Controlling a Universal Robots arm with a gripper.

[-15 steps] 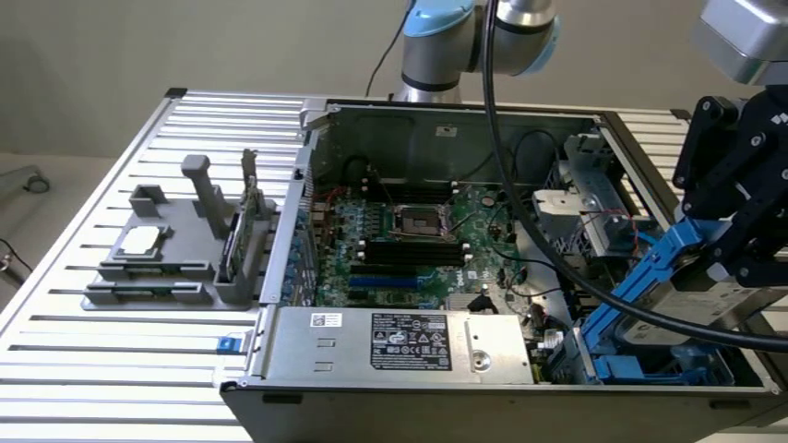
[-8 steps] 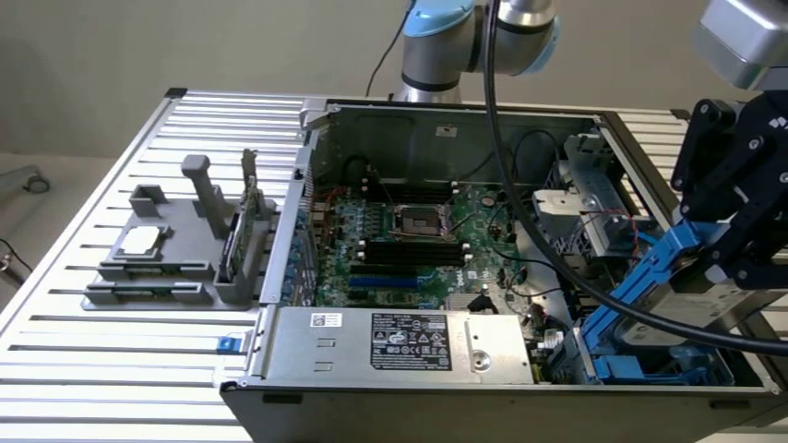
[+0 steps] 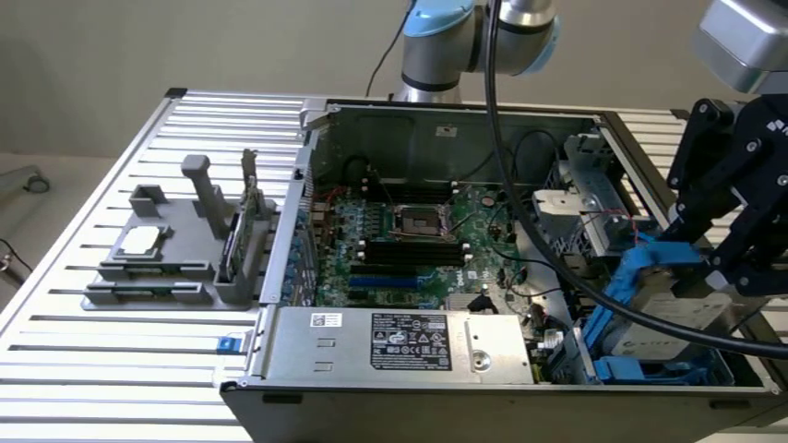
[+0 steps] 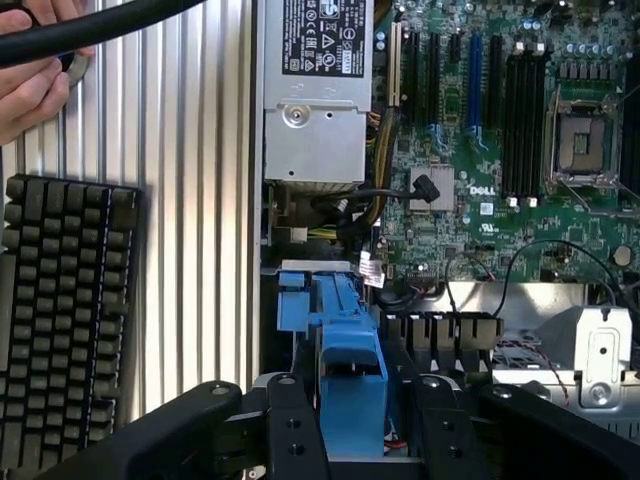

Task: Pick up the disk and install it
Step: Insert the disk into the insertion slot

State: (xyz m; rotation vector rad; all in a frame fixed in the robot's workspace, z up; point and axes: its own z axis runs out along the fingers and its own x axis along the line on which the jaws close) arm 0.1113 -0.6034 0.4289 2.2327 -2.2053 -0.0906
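The disk (image 3: 674,312) is a silver-grey drive in a blue plastic carrier. It hangs tilted over the drive bay (image 3: 652,367) at the front corner of the open computer case (image 3: 369,392), on the exterior view's right. My gripper (image 3: 698,266) is opening at its upper end. In the wrist view the blue carrier (image 4: 350,365) sits between my two black fingers (image 4: 292,425), pointing down at the blue bay frame (image 4: 310,290). The drive's label shows in the exterior view.
Inside the case lie the motherboard (image 3: 407,240) and the silver power supply (image 3: 394,340). A thick black cable (image 3: 523,208) hangs across the case. A grey fixture (image 3: 166,254) stands on the slatted table. A keyboard (image 4: 65,320) and a hand (image 4: 30,75) lie beside the case.
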